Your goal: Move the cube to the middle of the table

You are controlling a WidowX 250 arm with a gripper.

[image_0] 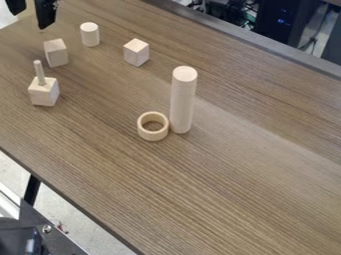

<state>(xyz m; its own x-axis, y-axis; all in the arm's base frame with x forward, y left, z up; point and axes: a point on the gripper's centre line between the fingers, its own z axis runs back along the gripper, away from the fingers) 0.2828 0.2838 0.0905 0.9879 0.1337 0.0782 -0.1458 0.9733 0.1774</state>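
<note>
I'm seeing the claw (pixel 30 20) hanging wide, upper left of the frame. The cube (pixel 136 52), probably the one left of the cylinder (pixel 90 34), is sitting upper left of centre; it's needing a straight descent, squared to opposite faces.

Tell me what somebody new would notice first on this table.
Most likely the tall pale cylinder, standing upright near the middle of the view, with a round wooden ring right beside its base. Next, probably the block with a thin peg sticking up from its top, over at the left. The black gripper stands out too, dark against the pale wood pieces, in the upper left corner.
</note>
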